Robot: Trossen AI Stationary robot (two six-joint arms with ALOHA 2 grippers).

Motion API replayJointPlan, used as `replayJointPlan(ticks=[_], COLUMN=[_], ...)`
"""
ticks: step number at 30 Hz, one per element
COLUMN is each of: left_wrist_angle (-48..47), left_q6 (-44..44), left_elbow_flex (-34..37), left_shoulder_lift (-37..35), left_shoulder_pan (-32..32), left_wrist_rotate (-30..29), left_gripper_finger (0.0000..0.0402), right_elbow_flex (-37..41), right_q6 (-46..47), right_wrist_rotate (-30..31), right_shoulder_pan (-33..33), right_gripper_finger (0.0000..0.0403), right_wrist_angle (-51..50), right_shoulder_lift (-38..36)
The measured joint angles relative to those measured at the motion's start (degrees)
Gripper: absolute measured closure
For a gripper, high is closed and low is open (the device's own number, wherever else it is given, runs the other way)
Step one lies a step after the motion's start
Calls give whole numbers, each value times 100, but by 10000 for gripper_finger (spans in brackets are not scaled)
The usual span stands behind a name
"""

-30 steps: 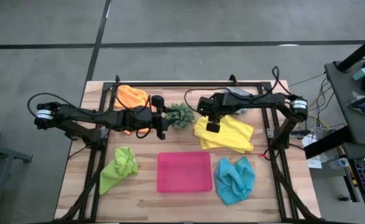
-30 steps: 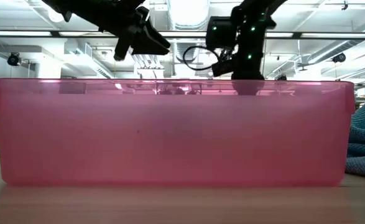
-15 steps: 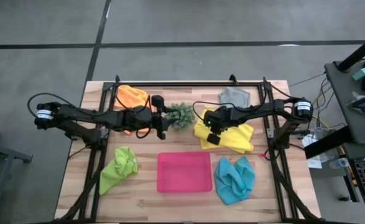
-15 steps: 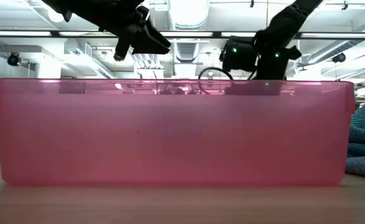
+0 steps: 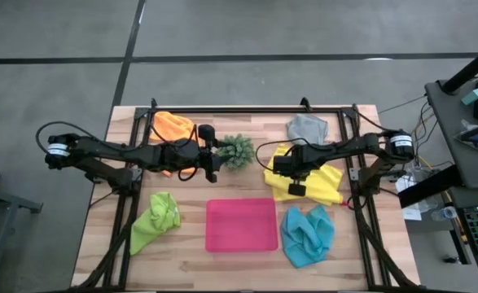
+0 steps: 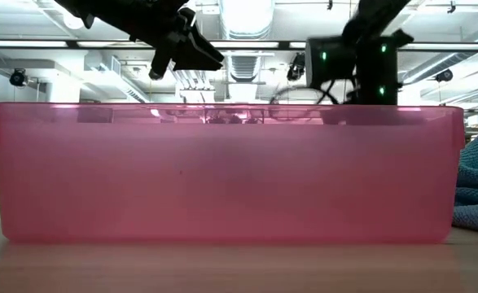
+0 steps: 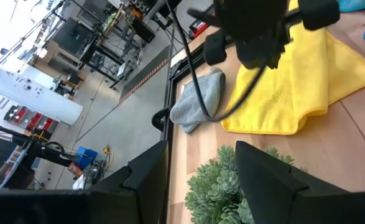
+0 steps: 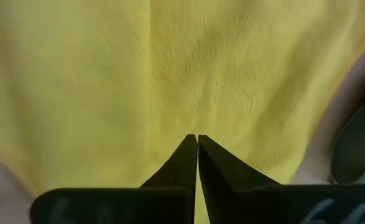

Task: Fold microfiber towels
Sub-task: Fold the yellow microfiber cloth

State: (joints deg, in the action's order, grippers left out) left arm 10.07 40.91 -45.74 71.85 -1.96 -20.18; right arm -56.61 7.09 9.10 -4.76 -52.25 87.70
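The right gripper (image 8: 197,146) is closed over the yellow towel (image 5: 320,175), fingertips together, with no cloth visibly pinched. That towel lies on the worktop (image 5: 190,264) right of the plant (image 5: 237,150), where the left gripper (image 5: 213,152) waits, fingers parted.

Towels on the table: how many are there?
5: orange back left, grey back right, yellow right of the plant, green front left, blue front right. None looks hidden.
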Motion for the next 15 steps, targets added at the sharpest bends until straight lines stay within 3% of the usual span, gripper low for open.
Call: replayJointPlan(ticks=[9, 15], left_wrist_angle=[0, 0], left_q6=[0, 0], left_elbow_flex=[2, 2], left_shoulder_lift=[0, 0], left_shoulder_pan=[-2, -2], left_wrist_rotate=[0, 0], left_gripper_finger=[228, 228], right_elbow_flex=[194, 412], right_q6=[863, 1575], right_wrist_rotate=[389, 738], right_shoulder_pan=[1020, 1849], right_gripper_finger=[394, 392], right_wrist_angle=[1002, 1585], right_shoulder_lift=[-923, -1103])
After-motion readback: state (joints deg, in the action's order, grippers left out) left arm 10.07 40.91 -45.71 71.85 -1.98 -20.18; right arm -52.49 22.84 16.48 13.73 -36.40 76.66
